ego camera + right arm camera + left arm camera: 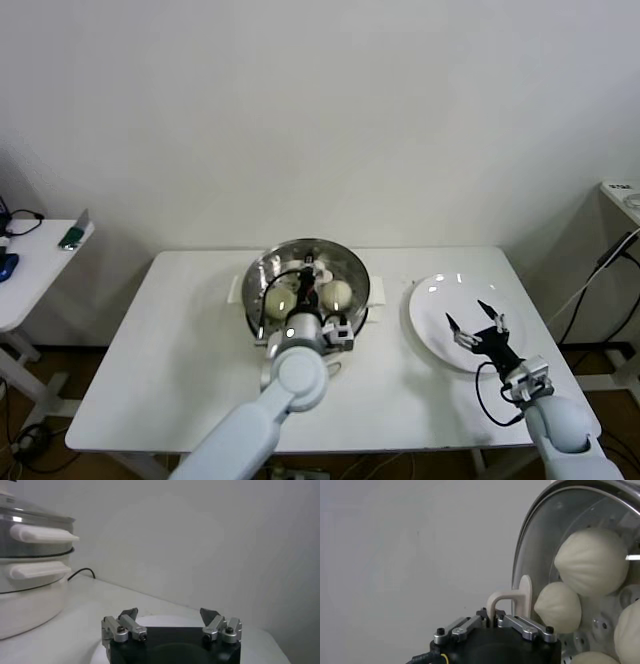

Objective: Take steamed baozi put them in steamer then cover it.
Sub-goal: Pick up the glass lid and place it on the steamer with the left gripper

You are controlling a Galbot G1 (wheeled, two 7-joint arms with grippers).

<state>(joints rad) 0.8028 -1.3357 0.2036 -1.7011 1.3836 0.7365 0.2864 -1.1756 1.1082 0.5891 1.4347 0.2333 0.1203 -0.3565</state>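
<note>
The steamer (360,280) stands mid-table with its steel pot on a white base (25,595). Through the glass cover (540,535) over the pot I see four steamed baozi (592,560), cream and domed; two show from the head view (280,298). My left gripper (492,612) is shut on the cover's cream handle (512,596), reaching over the pot's near rim (312,290). Whether the cover rests fully on the rim I cannot tell. My right gripper (470,315) hangs open and holds nothing just above the white plate (430,300), right of the steamer (170,614).
The white plate (175,622) lies near the table's right edge. A black cable (82,572) runs from the steamer's base along the table. A small side table (40,260) stands off to the left. A wall rises close behind the table.
</note>
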